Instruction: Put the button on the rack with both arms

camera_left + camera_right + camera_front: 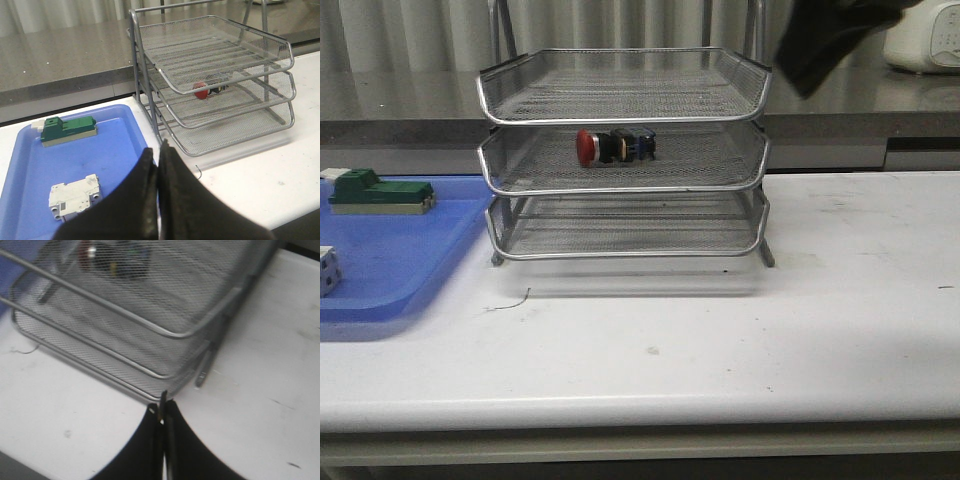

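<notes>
The button (pixel 614 146), with its red head and dark body, lies on its side on the middle tier of the silver wire rack (pixel 620 185). It also shows in the left wrist view (pixel 206 90) and, blurred, in the right wrist view (pixel 112 257). My left gripper (pixel 158 150) is shut and empty, above the edge of the blue tray, short of the rack (pixel 280 75). My right gripper (pixel 162 410) is shut and empty, above the table near the rack's front corner (pixel 165 375). In the front view only part of the right arm (pixel 830 40) shows, at the top right.
A blue tray (pixel 390 275) at the left holds a green block (pixel 378 192) and a white block (pixel 328 270); both show in the left wrist view, the green block (pixel 67 130) and the white block (pixel 74 196). A white appliance (pixel 925 35) stands at the back right.
</notes>
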You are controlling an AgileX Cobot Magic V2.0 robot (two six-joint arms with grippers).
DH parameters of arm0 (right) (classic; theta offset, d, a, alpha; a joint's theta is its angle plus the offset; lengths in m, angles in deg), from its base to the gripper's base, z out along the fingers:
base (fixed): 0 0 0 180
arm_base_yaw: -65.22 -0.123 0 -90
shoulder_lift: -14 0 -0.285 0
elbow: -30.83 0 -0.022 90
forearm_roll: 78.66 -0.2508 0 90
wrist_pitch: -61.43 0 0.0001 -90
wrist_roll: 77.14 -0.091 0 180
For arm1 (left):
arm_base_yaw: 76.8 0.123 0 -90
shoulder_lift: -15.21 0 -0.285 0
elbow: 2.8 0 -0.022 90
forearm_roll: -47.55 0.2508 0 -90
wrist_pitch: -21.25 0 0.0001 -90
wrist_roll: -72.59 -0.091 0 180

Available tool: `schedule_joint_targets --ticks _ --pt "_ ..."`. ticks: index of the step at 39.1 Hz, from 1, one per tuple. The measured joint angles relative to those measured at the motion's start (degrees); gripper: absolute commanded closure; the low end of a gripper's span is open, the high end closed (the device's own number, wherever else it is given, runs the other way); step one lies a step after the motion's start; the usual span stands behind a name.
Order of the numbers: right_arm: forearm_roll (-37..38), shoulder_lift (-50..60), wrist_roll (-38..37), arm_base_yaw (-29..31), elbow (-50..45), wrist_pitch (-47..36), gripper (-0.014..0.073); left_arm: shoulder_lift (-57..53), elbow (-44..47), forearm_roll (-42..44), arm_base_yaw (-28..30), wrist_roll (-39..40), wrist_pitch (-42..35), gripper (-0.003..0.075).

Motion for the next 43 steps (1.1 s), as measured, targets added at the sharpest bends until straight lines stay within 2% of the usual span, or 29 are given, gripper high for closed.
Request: schedule_joint_targets --ticks 6,10,19,27,35,43 --pt "0.0 10.8 0.0 8.8 -8.0 -0.2 0.0704 0.0 0.0 0.0 0.0 0.0 0.0 0.0739" --pt "0.0 17.7 0.0 11.7 -14.3 -1.7 0.0704 0.0 0.1 0.0 0.0 0.0 -0.1 0.0739" --pt "-0.2 35.9 0.0 12.2 -29.2 -6.3 0.0704 0.0 0.2 0.0 0.0 0.0 -0.1 0.0739" --pt "-0.2 53.3 0.0 12.2 -39.5 -6.9 0.0704 0.0 0.2 0.0 0.0 0.0 -0.1 0.0739" --pt "-0.2 63.9 0.0 12.2 -43.3 -6.9 0.0704 0.0 0.2 0.0 0.0 0.0 -0.1 0.0739" --pt "-0.4 66.0 0.0 12.2 -43.5 -7.0 0.0704 0.0 0.2 0.0 0.0 0.0 -0.1 0.0739"
